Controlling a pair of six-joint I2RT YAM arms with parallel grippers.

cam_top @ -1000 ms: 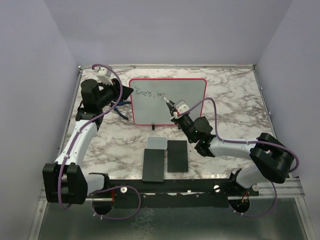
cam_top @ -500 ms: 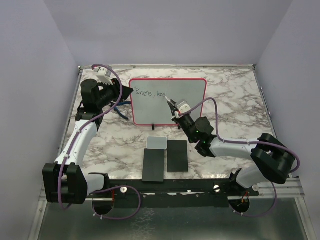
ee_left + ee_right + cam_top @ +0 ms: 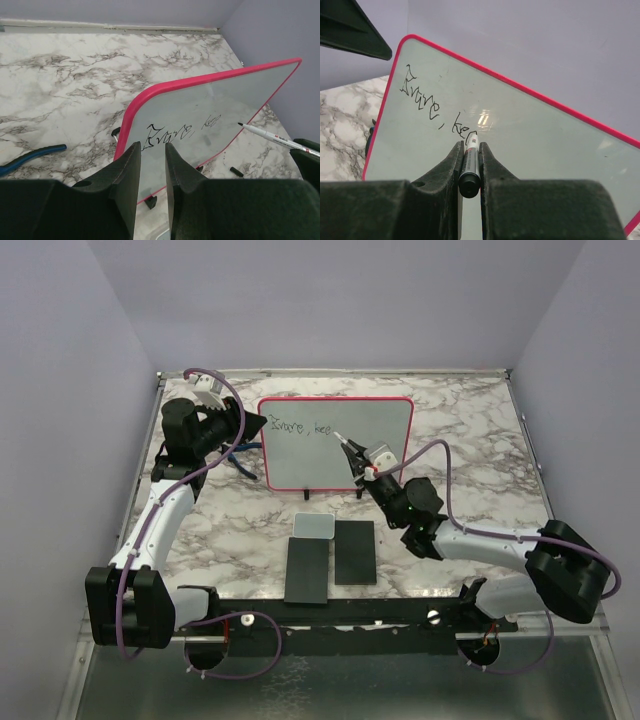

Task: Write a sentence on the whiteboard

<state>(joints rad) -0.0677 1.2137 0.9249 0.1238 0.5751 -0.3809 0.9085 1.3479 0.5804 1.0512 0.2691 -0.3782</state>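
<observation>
— Two grippers: what does each hold?
— Left gripper is empty, near the whiteboard's left edge. Right gripper pinches a marker, tip at the end of the sentence.
— And the board?
— Propped on its feet, mid-desk, writing along the upper left.

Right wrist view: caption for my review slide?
Right end effector clamps a marker, tip by the sentence on the pink-rimmed whiteboard.
</observation>
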